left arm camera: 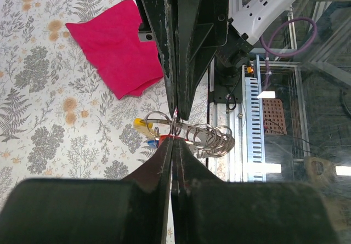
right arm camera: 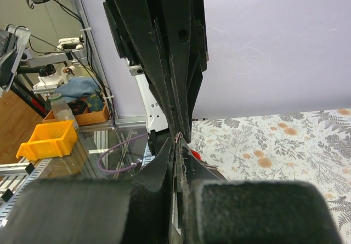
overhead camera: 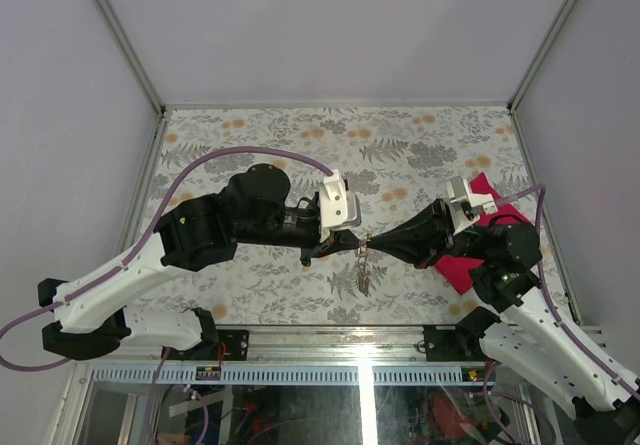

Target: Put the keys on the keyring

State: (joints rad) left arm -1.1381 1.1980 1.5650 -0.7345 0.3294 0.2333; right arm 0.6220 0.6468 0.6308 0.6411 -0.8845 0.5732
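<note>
Both grippers meet tip to tip above the front middle of the floral table. The keyring [overhead camera: 363, 271] hangs from that meeting point with its chain and keys dangling. In the left wrist view the silvery keyring [left arm camera: 215, 138] shows as coiled loops, with a yellow key head [left arm camera: 141, 125] and a red key head [left arm camera: 164, 138] beside it. My left gripper [left arm camera: 173, 141] is shut, its tips pinching the ring wire right at the red head. My right gripper [left arm camera: 176, 114] comes in from opposite, also shut on the ring. From its own wrist, the right gripper [right arm camera: 180, 143] shows a thin loop in its tips.
A magenta cloth [left arm camera: 118, 46] lies on the table at the right, partly under the right arm [overhead camera: 500, 250]. The table's front edge with its metal rail [overhead camera: 330, 333] runs just below the hanging keys. Pale walls close in both sides.
</note>
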